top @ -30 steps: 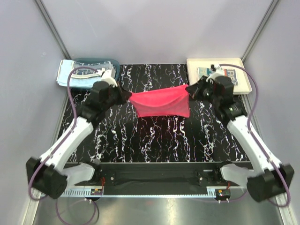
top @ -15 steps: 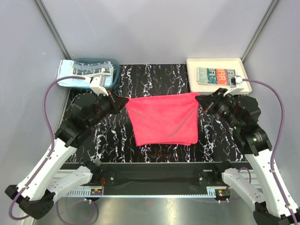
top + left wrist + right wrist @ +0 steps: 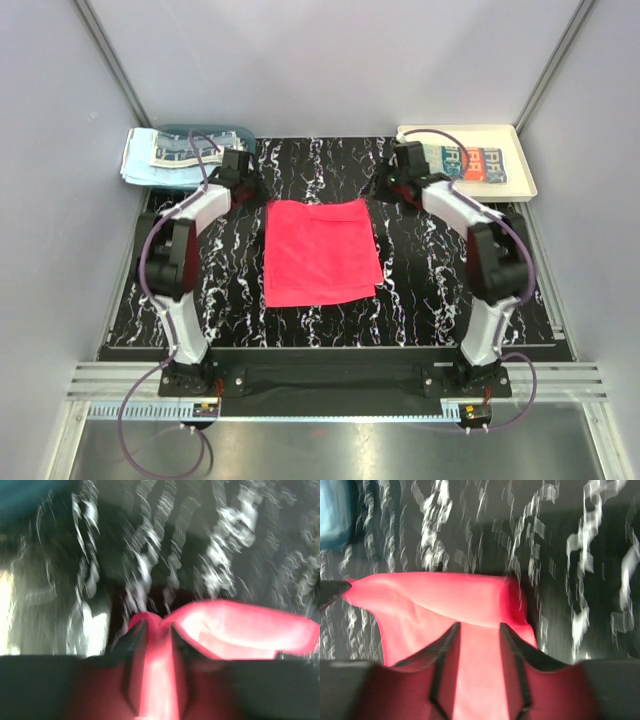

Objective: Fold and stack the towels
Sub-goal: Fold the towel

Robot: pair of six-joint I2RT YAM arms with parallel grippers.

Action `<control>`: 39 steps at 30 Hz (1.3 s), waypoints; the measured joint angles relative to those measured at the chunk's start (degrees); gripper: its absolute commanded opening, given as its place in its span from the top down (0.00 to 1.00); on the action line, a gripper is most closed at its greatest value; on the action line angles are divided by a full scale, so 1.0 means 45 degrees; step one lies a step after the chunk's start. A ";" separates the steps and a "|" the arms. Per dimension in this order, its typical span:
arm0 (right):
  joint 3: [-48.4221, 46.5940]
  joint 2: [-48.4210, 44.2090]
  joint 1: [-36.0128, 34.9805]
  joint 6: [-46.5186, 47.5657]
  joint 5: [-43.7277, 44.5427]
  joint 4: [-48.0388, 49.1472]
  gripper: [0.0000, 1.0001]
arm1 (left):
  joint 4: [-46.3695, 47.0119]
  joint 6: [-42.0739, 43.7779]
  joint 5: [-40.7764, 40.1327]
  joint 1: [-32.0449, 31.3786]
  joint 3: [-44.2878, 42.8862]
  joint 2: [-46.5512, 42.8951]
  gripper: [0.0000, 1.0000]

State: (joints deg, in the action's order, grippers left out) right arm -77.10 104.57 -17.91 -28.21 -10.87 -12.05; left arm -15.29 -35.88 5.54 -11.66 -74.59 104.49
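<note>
The red-pink towel (image 3: 322, 252) lies flat in the middle of the black marbled table (image 3: 430, 280), folded over on itself, its far edge running left to right between the two arms. Both arms reach out to the far half of the table, one at each far corner of the towel.

The right gripper (image 3: 479, 626) sits at the far right corner. In its wrist view the fingers (image 3: 445, 645) stand clearly spread, with red cloth showing in the gap between them and bunched up just beyond the tips.

The left gripper (image 3: 155, 624) is at the far left corner. Its view is badly blurred – a narrow strip of red runs between the two dark fingers (image 3: 131, 640), which look slightly parted, but I cannot tell whether they pinch the cloth or have let it go.

At the far left a teal basket (image 3: 205, 130) carries a light blue towel (image 3: 135, 160) and a patterned towel (image 3: 175, 150) draped over it. At the far right, folded patterned towels (image 3: 470, 160) rest in a cream tray (image 3: 520, 170) – well apart from the red one.
</note>
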 measured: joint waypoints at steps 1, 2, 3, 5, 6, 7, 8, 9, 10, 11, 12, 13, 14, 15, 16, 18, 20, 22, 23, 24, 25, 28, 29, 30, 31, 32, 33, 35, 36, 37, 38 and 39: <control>-0.0933 0.1049 0.0083 0.0010 -0.0049 0.0039 0.46 | -0.0024 0.0029 0.0102 0.0238 -0.0767 0.1127 0.48; -0.1802 0.1953 0.0180 0.0029 -0.0063 0.0024 0.41 | -0.0063 0.0053 0.0199 0.0457 -0.1535 0.2055 0.35; -0.2375 0.2477 0.0262 0.0063 -0.0068 -0.0073 0.37 | -0.0165 0.0112 0.0301 0.0617 -0.2200 0.2720 0.29; -0.3463 0.3279 0.0466 0.0068 -0.0010 -0.0267 0.32 | -0.0204 0.0151 0.0427 0.0903 -0.3128 0.3458 0.21; -0.3789 0.3410 0.0554 0.0121 0.0107 -0.0393 0.32 | -0.0238 0.0146 0.0471 0.1005 -0.3298 0.3487 0.21; -0.4022 0.3424 0.0612 0.0136 0.0209 -0.0583 0.33 | -0.0243 0.0165 0.0481 0.1054 -0.3356 0.3385 0.21; -0.4192 0.3366 0.0685 0.0151 0.0355 -0.0729 0.35 | -0.0175 0.0165 0.0481 0.1069 -0.3332 0.3206 0.21; -0.4231 0.3220 0.0738 0.0180 0.0539 -0.0763 0.37 | -0.0131 0.0160 0.0471 0.1054 -0.3215 0.2973 0.21; -0.4133 0.3011 0.0772 0.0165 0.0675 -0.0879 0.42 | -0.0019 0.0155 0.0442 0.1010 -0.2958 0.2613 0.23; -0.3954 0.2778 0.0787 0.0146 0.0787 -0.0986 0.44 | 0.0029 0.0136 0.0379 0.0937 -0.2521 0.2118 0.24; -0.3449 0.2331 0.0792 0.0097 0.0899 -0.0918 0.46 | -0.0024 0.0087 0.0189 0.0831 -0.2025 0.1549 0.26; -0.2822 0.1787 0.0792 0.0068 0.0947 -0.1001 0.47 | -0.0185 0.0029 -0.0083 0.0656 -0.1554 0.0942 0.32; -0.2093 0.1185 0.0787 0.0010 0.0947 -0.0991 0.49 | -0.0296 -0.0053 -0.0301 0.0471 -0.1156 0.0437 0.35; -0.1273 0.0539 0.0787 -0.0034 0.0937 -0.1039 0.51 | -0.0355 -0.0131 -0.0646 0.0160 -0.0573 -0.0243 0.36; -0.0656 0.0034 0.0777 -0.0087 0.0928 -0.1117 0.52 | -0.0466 -0.0204 -0.1005 -0.0219 0.0024 -0.0933 0.37; 0.1059 -0.1239 0.0748 -0.0253 0.0869 -0.1064 0.53 | -0.0563 -0.0544 -0.1661 -0.1078 0.1423 -0.2263 0.44; 0.2574 -0.2229 0.0675 -0.0374 0.0811 -0.1039 0.53 | -0.0690 -0.0899 -0.2030 -0.1948 0.2696 -0.3274 0.46; 0.4187 -0.3206 0.0529 -0.0510 0.0699 -0.0971 0.53 | -0.1098 -0.1399 -0.2492 -0.2788 0.4017 -0.4153 0.47; 0.4857 -0.3575 0.0427 -0.0583 0.0631 -0.0952 0.53 | -0.1277 -0.1695 -0.2676 -0.3099 0.4624 -0.4483 0.47; 0.5435 -0.3871 0.0296 -0.0641 0.0578 -0.0928 0.53 | -0.1433 -0.2001 -0.2841 -0.3308 0.5226 -0.4789 0.47; 0.5926 -0.4104 0.0160 -0.0714 0.0559 -0.0918 0.53 | -0.1598 -0.2288 -0.2982 -0.3444 0.5795 -0.5081 0.47; 0.6970 -0.4503 -0.0185 -0.0913 0.0476 -0.0743 0.53 | -0.1943 -0.3007 -0.3298 -0.3648 0.7077 -0.5872 0.47; 0.7247 -0.4561 -0.0267 -0.1001 0.0457 -0.0636 0.54 | -0.2055 -0.3206 -0.3361 -0.3682 0.7388 -0.6144 0.47; 0.7490 -0.4571 -0.0311 -0.1069 0.0408 -0.0466 0.54 | -0.2064 -0.3395 -0.3400 -0.3711 0.7630 -0.6363 0.47; 0.7698 -0.4571 -0.0355 -0.1161 0.0379 -0.0335 0.54 | -0.2040 -0.3541 -0.3424 -0.3740 0.7800 -0.6528 0.47; 0.7898 -0.4571 -0.0364 -0.1229 0.0369 -0.0185 0.54 | -0.1996 -0.3677 -0.3429 -0.3750 0.7936 -0.6640 0.47; 0.8058 -0.4566 -0.0369 -0.1297 0.0364 -0.0063 0.54 | -0.1948 -0.3798 -0.3429 -0.3750 0.8043 -0.6698 0.47; 0.8276 -0.4503 -0.0408 -0.1433 0.0355 0.0233 0.54 | -0.1802 -0.3910 -0.3415 -0.3759 0.8184 -0.6698 0.47; 0.8340 -0.4454 -0.0442 -0.1491 0.0340 0.0393 0.55 | -0.1724 -0.3949 -0.3376 -0.3764 0.8233 -0.6698 0.48; 0.8374 -0.4401 -0.0481 -0.1549 0.0311 0.0515 0.55 | -0.1632 -0.3983 -0.3347 -0.3769 0.8252 -0.6698 0.48; 0.8408 -0.4337 -0.0520 -0.1608 0.0277 0.0670 0.56 | -0.1554 -0.3997 -0.3322 -0.3774 0.8252 -0.6688 0.48; 0.8427 -0.4265 -0.0549 -0.1676 0.0248 0.0831 0.56 | -0.1443 -0.4007 -0.3283 -0.3793 0.8252 -0.6683 0.49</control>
State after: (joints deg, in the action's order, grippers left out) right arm -39.18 85.38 -20.38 -35.75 -9.76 -8.32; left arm -21.78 -53.91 -9.23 -28.73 -37.45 74.41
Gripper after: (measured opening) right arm 0.450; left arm 0.522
